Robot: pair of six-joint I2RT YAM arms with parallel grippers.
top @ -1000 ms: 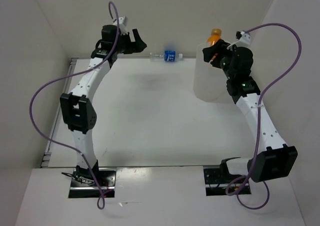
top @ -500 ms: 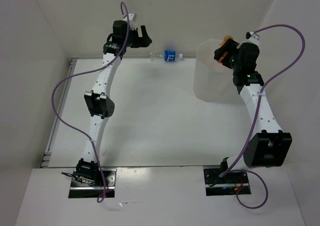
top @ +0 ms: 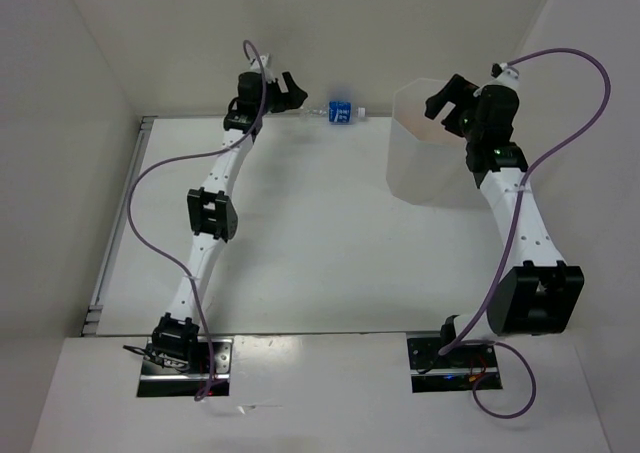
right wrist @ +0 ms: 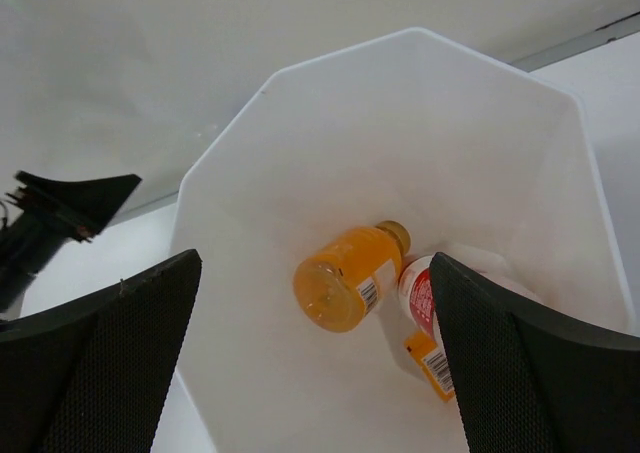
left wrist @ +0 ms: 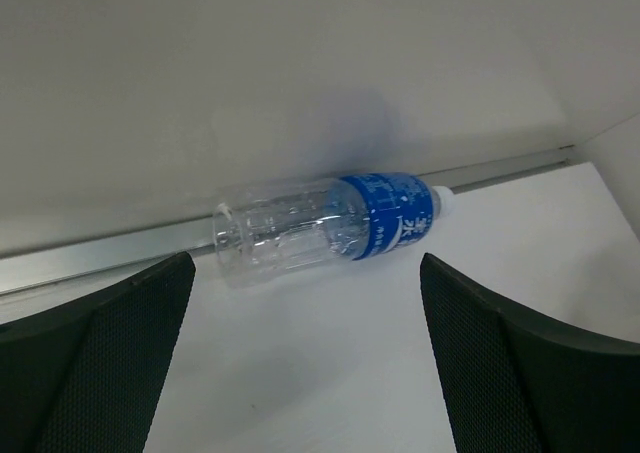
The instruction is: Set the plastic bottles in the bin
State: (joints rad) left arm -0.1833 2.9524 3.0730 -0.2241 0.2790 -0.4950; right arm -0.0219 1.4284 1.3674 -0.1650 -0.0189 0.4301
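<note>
My released left hand [top: 288, 89] squares up to the blue-label bottle [left wrist: 330, 223] lying along the back rail [left wrist: 100, 250] of the counter [left wrist: 300, 383], best pinched mid-body, while my right hand [top: 447, 98] hangs released over the bin [right wrist: 230, 173].

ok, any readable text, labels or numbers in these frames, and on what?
"水" (probably; one large white character): blue label of the clear bottle, left wrist view; the smaller print around it is too blurred.
Barcode, digits unreadable: orange bottle in the bin.
Barcode, print unreadable: red-labelled bottle beside it.
Nothing else legible.
</note>
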